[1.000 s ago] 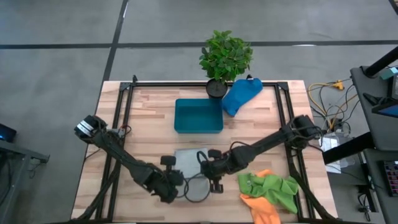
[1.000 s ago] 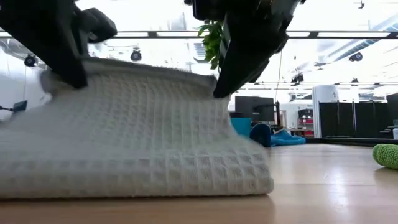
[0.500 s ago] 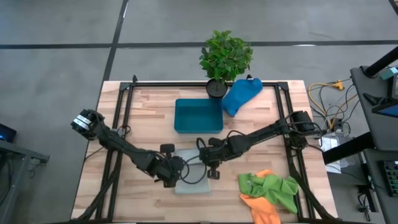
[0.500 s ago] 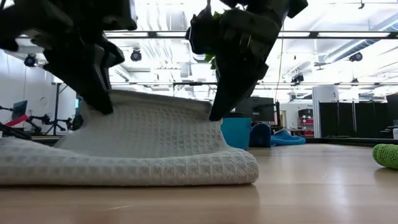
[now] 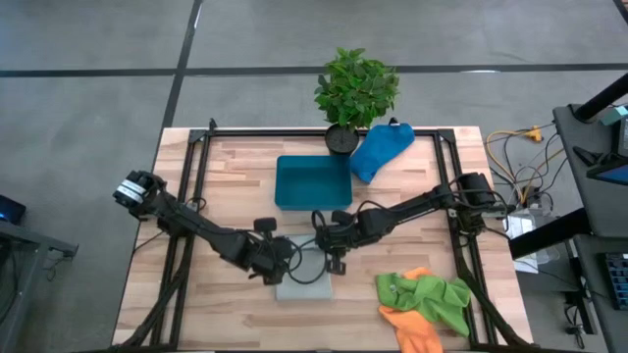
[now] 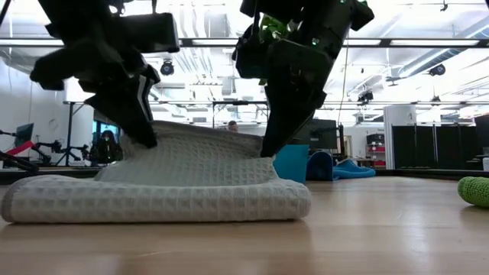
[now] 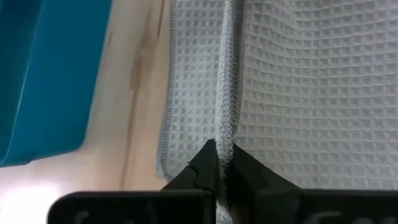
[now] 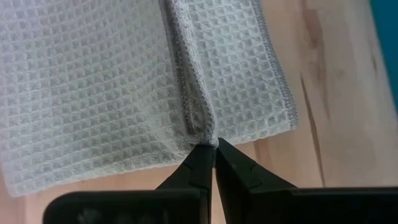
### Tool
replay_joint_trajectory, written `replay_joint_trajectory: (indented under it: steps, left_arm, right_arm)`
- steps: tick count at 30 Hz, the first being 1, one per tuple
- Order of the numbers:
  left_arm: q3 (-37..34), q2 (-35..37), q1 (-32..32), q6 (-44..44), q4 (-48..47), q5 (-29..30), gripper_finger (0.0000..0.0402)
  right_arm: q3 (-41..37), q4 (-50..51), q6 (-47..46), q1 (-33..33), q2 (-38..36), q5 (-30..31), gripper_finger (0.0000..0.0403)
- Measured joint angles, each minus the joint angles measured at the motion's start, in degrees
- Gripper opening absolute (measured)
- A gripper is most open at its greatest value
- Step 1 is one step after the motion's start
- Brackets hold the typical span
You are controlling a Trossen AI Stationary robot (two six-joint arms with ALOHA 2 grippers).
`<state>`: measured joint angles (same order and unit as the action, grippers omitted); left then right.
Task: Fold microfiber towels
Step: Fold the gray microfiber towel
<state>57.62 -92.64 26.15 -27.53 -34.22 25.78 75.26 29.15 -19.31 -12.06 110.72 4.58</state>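
Note:
A grey-white waffle towel (image 5: 304, 284) lies doubled on the table in front of the blue tray (image 5: 312, 182), its rounded fold (image 6: 160, 205) on the wood at the near side. Its upper layer rises toward the far side. My left gripper (image 5: 282, 267) and my right gripper (image 5: 336, 257) are both shut on that raised far edge, left and right of its middle. A blue towel (image 5: 381, 149) lies at the back right. A lime green towel (image 5: 424, 294) and an orange towel (image 5: 412, 328) lie heaped at the front right. My left gripper pinches the upper layer's hemmed edge (image 7: 225, 124) between its two fingers, toward the edge's left end. It comes slanting down from above. The edge is held a little above the lower layer (image 7: 186, 106), and the cloth slopes down to the near fold. My right gripper pinches the same edge near its right end, where the cloth bunches into a small ridge (image 8: 198, 121). Its fingers (image 6: 271, 137) slant down from above. The held part stays raised over the lower layer (image 8: 261, 81), which lies flat on the table.
The rigid blue tray stands just beyond the towel. A potted plant (image 5: 355, 90) stands at the far edge beside the blue towel. Black frame rails (image 5: 191, 196) run along the table's sides. Bare wood (image 5: 226, 167) shows at the left.
Both grippers, shut throughout, have gone toward the far edge and down, carrying the towel's held edge over the lower layer. The upper layer has sunk from a high arch to a low slope. The near fold has stayed on the table.

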Motion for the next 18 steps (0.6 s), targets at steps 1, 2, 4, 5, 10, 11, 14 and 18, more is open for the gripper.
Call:
replay_joint_trajectory:
  steps: [1,2,4,5,10,11,14,18]
  left_arm:
    - [-0.2,0.0,-0.2,0.0,0.0,0.0,0.0000]
    - [-0.4,0.0,-0.4,0.0,0.2,0.1,0.0000]
    - [-1.0,0.0,-0.7,0.0,1.2,0.1,0.0000]
    - [-1.3,0.0,-0.8,0.0,1.9,0.1,0.0000]
    - [-3.8,0.0,-1.3,-0.3,4.7,0.3,0.0000]
    - [-4.1,0.0,-1.3,-0.5,5.0,0.4,0.0000]
    - [-4.5,0.0,-1.5,-0.5,5.3,0.8,0.0000]
    - [-4.5,-0.1,-1.7,-0.6,5.3,2.9,0.0000]
  right_arm:
    - [0.0,0.0,0.0,0.1,0.0,0.0,0.0009]
    - [0.0,0.0,0.1,0.1,0.0,0.0,0.0009]
    - [0.0,0.0,0.5,0.2,0.0,0.2,0.0009]
    - [0.0,0.0,0.7,0.4,0.0,0.2,0.0009]
    - [-0.1,-0.1,0.8,0.5,0.0,2.4,0.0009]
    - [-0.1,-0.1,0.8,0.5,0.0,3.1,0.0009]
    - [-0.1,-0.1,0.0,0.6,0.0,5.0,0.0009]
    - [-0.1,0.1,-0.2,1.1,0.0,6.5,0.0009]
